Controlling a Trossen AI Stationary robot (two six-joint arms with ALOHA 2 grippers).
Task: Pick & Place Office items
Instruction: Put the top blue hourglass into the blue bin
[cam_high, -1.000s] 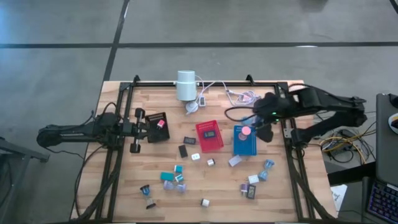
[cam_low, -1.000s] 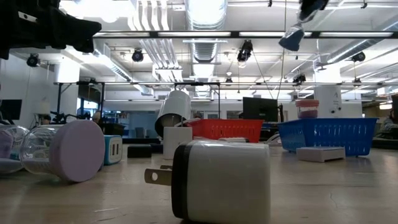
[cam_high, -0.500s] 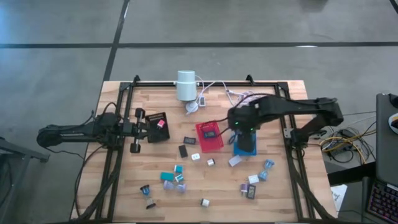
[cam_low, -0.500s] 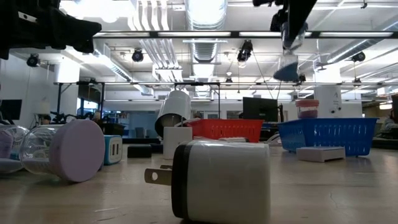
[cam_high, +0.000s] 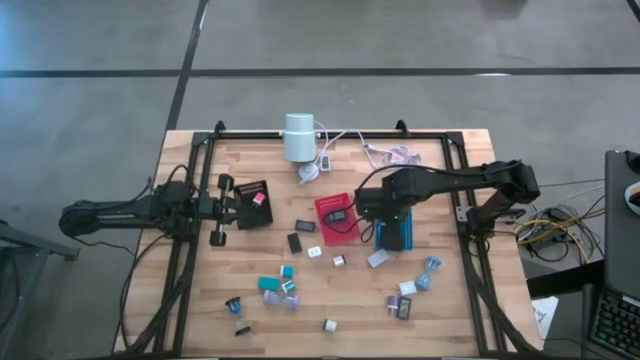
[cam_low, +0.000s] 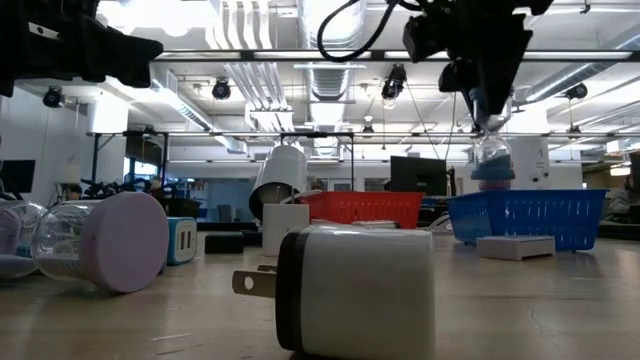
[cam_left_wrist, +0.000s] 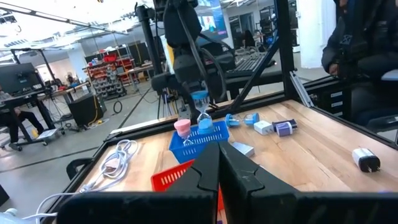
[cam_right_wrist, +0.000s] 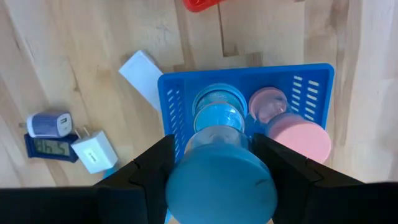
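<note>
Fingers of my right gripper (cam_right_wrist: 214, 186) sit on both sides of a blue hourglass (cam_right_wrist: 219, 162), which I hold upright by its top cap, directly over the blue tray (cam_right_wrist: 311, 81). Beneath it in that tray stands a pink hourglass (cam_right_wrist: 292, 127), just beside the blue one. From table height, the blue hourglass (cam_low: 492, 165) hangs from my jaws with its lower end just above the tray's rim (cam_low: 530, 215). Beside the tray on the wood lie a white block (cam_right_wrist: 142, 73), a white charger (cam_right_wrist: 94, 154), a lilac-capped charger (cam_right_wrist: 50, 123) and a small black clock (cam_right_wrist: 51, 148). More small office items (cam_high: 280, 290) are scattered on the near half of the table. Next to the blue tray sits the red tray (cam_high: 336, 218) with a dark piece inside. My left gripper (cam_high: 216, 209) waits at the table's left edge, its 2 fingers pressed together on nothing, close to the black tray (cam_high: 252, 203).
</note>
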